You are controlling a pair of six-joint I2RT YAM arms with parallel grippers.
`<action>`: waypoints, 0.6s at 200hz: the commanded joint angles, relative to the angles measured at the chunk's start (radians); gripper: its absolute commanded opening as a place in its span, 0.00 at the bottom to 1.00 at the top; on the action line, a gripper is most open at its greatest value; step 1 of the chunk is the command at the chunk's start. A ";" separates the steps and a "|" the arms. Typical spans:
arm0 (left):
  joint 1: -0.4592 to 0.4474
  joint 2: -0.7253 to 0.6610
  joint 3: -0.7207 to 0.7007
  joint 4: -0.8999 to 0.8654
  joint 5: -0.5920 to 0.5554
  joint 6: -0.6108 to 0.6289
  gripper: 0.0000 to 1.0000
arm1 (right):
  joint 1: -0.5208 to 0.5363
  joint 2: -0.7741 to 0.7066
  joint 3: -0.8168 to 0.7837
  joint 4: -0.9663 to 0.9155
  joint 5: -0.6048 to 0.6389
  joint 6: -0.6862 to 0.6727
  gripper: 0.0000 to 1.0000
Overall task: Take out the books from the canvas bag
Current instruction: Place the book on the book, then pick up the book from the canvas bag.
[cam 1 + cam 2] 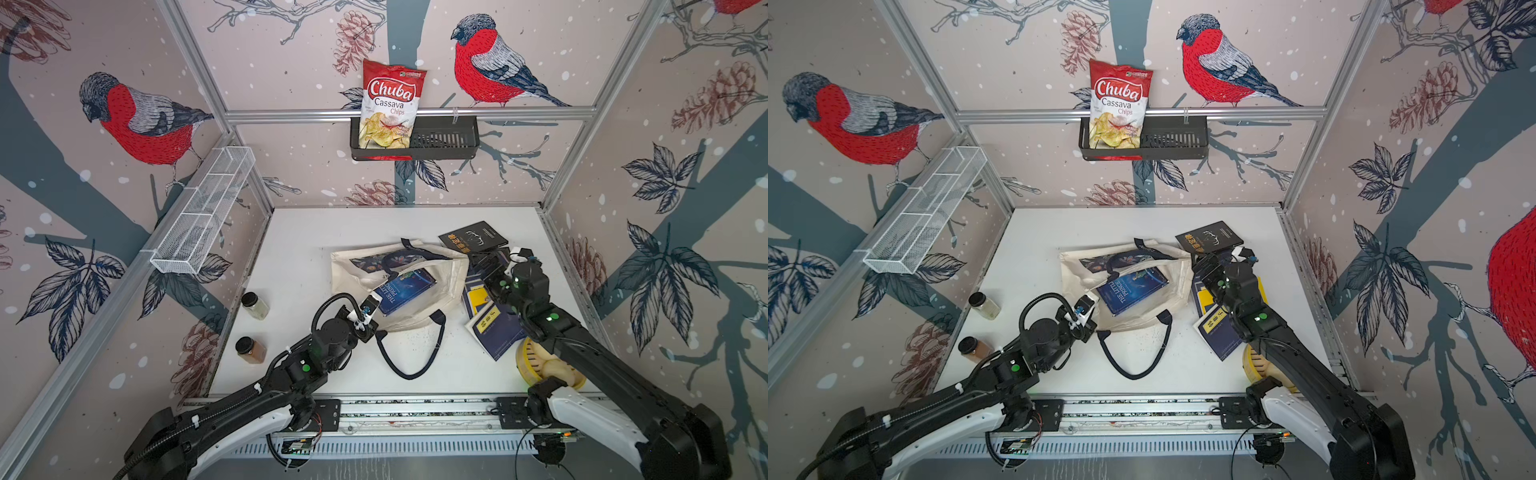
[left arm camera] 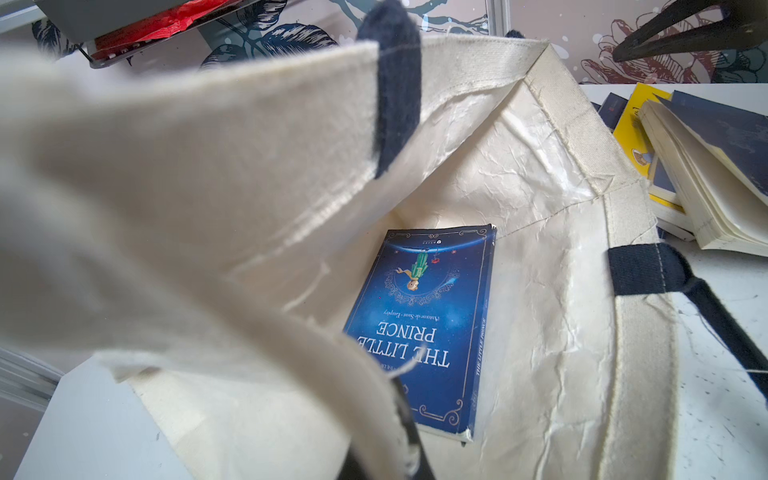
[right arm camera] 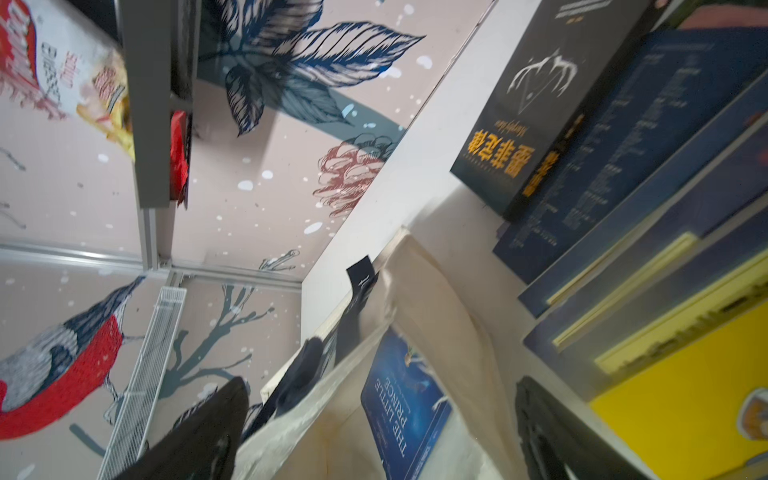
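The left gripper (image 1: pixel 372 305) is clamped tight, apparently pinching the near rim of the canvas bag (image 1: pixel 444 282), which lies open-mouthed on the white table (image 1: pixel 299 257) with The Little Prince (image 1: pixel 405 291) inside. The right gripper (image 1: pixel 485 265) hovers over the other books (image 1: pixel 494 328) heaped beside the bag, its jaws spread wide and empty.

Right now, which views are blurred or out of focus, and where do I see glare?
Left wrist view: the near flap of the canvas bag is far out of focus, The Little Prince book inside is sharp, the shiny lining glares. Right wrist view: soft, worst on the stacked books nearest the lens. Both top views: sharp and evenly lit.
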 commanded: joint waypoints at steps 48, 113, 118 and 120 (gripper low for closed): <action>0.002 0.000 0.006 0.041 0.033 0.020 0.00 | 0.339 0.120 -0.008 0.119 0.203 0.016 1.00; 0.002 0.007 0.006 0.043 0.051 0.016 0.00 | 0.475 0.280 0.029 0.199 0.232 -0.011 1.00; 0.002 0.009 0.006 0.041 0.050 0.015 0.00 | 0.476 0.292 0.031 0.203 0.228 -0.013 1.00; 0.002 0.008 0.005 0.042 0.050 0.016 0.00 | 0.476 0.298 0.033 0.204 0.226 -0.013 1.00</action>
